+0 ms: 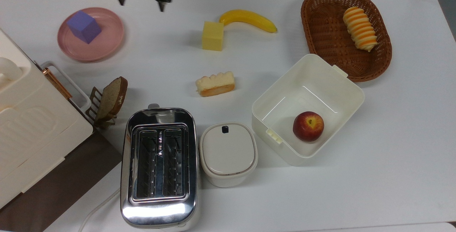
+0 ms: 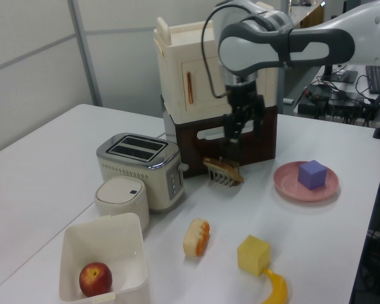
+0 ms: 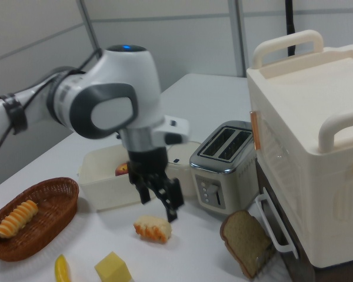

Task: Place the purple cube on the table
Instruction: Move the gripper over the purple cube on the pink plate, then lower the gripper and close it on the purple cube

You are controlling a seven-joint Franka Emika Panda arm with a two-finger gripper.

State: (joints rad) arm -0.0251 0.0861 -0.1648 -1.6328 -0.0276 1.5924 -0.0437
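The purple cube [image 1: 84, 27] rests on the round pink plate [image 1: 108, 43] at the top view's upper left; in the left view the cube [image 2: 312, 174] sits on the plate [image 2: 288, 184] at the right. My gripper [image 1: 141, 3] hangs open and empty above the white table [image 1: 160, 57], to the top view's right of the plate and apart from the cube. In the left view the gripper [image 2: 240, 132] is to the left of the cube, above the bread rack. The right view shows the gripper [image 3: 159, 207] open over the cake piece.
A yellow cube [image 1: 212, 36] and banana [image 1: 249, 19] lie at the top view's right of the gripper. A cake piece [image 1: 215, 83], bread slice on a rack [image 1: 111, 98], toaster [image 1: 159, 166], lidded pot [image 1: 228, 153], white box [image 1: 343, 89] with an apple [image 1: 308, 125], and basket [image 1: 383, 59] stand nearby.
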